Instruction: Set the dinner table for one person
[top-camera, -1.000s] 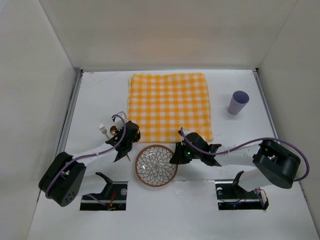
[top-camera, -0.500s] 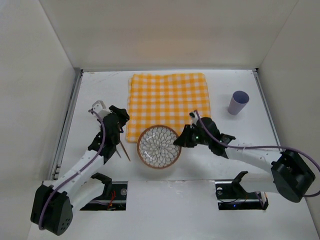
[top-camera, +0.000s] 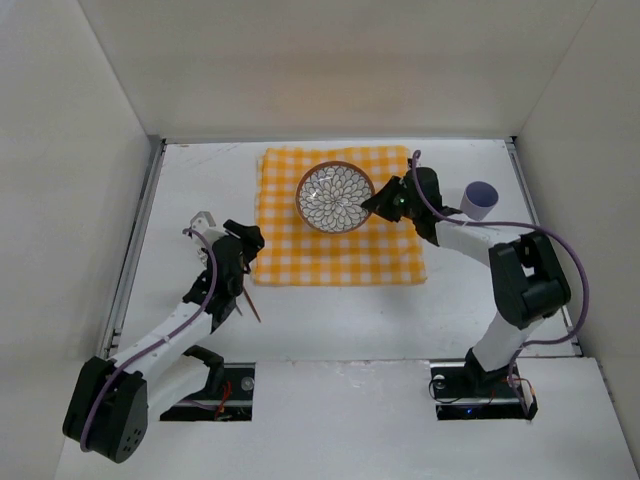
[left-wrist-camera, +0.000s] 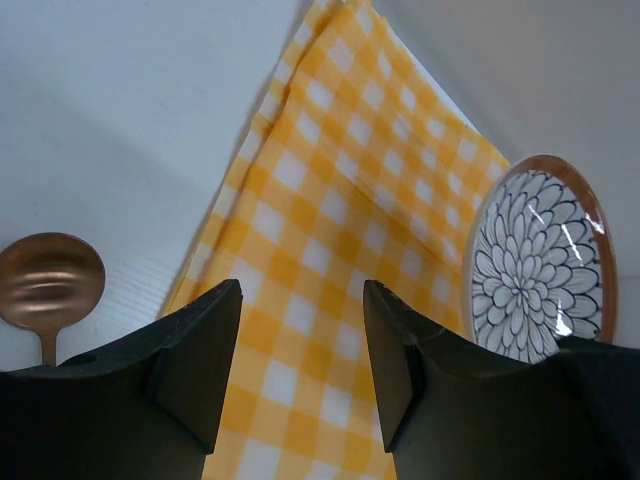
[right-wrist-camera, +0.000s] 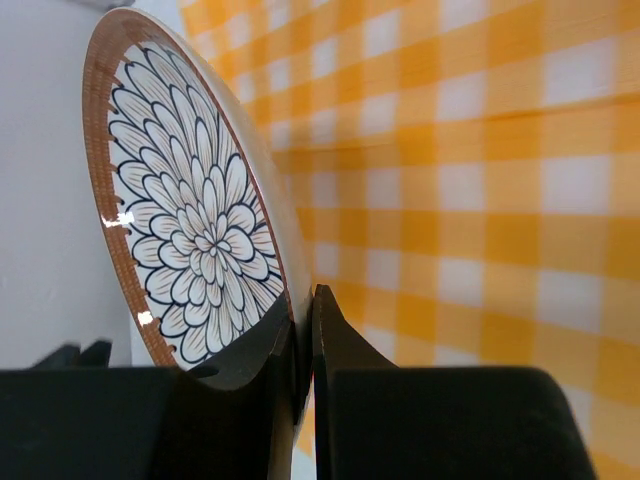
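Note:
A round plate (top-camera: 335, 197) with a brown rim and a dark flower pattern is held over the far part of the yellow-and-white checked cloth (top-camera: 340, 245). The cloth lies on the white dinner table (top-camera: 200, 180). My right gripper (top-camera: 378, 204) is shut on the plate's right rim; in the right wrist view its jaws (right-wrist-camera: 305, 300) pinch the rim of the tilted plate (right-wrist-camera: 190, 220) above the cloth (right-wrist-camera: 480, 200). My left gripper (top-camera: 248, 243) is open and empty over the cloth's left edge (left-wrist-camera: 340, 200). A copper spoon (left-wrist-camera: 50, 280) lies left of it. The plate also shows in the left wrist view (left-wrist-camera: 540, 260).
A lilac cup (top-camera: 478, 202) stands upright on the table right of the cloth, close behind my right wrist. A thin brown handle (top-camera: 250, 304) lies on the table below my left gripper. White walls close in the table on three sides.
My right gripper has carried the plate from the near edge of the cloth to its far part. My left gripper has moved upward near the cloth's left edge.

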